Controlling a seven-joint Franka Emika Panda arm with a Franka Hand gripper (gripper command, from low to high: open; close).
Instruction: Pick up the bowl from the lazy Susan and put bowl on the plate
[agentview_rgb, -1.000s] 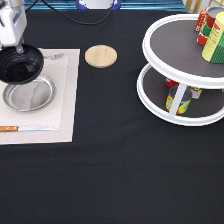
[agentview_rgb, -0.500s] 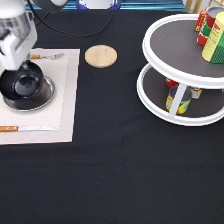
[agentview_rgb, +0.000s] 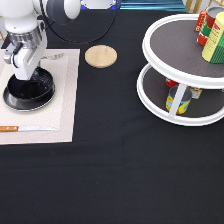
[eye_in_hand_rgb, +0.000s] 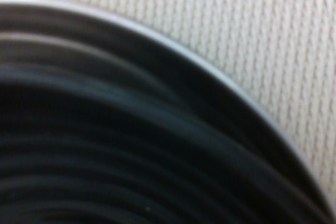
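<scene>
The black bowl (agentview_rgb: 30, 94) sits on the silver plate, of which only a thin rim (agentview_rgb: 10, 103) shows, on a placemat at the exterior view's left. My gripper (agentview_rgb: 26, 79) is low over the bowl's far rim and shut on it. The wrist view is filled by the bowl's ridged inside (eye_in_hand_rgb: 112, 150) with the woven placemat (eye_in_hand_rgb: 262, 60) beside it. The white two-tier lazy Susan (agentview_rgb: 149, 50) stands at the exterior view's right, far from the gripper, with no bowl on it.
A round wooden coaster (agentview_rgb: 100, 56) lies right of the beige placemat (agentview_rgb: 65, 100). A knife (agentview_rgb: 25, 128) lies along the placemat's near edge. Cans stand on the lazy Susan's top shelf (agentview_rgb: 212, 37) and lower shelf (agentview_rgb: 177, 100).
The gripper has carried the bowl down and toward the exterior view's bottom, from above the plate's far edge onto the plate, which it now covers.
</scene>
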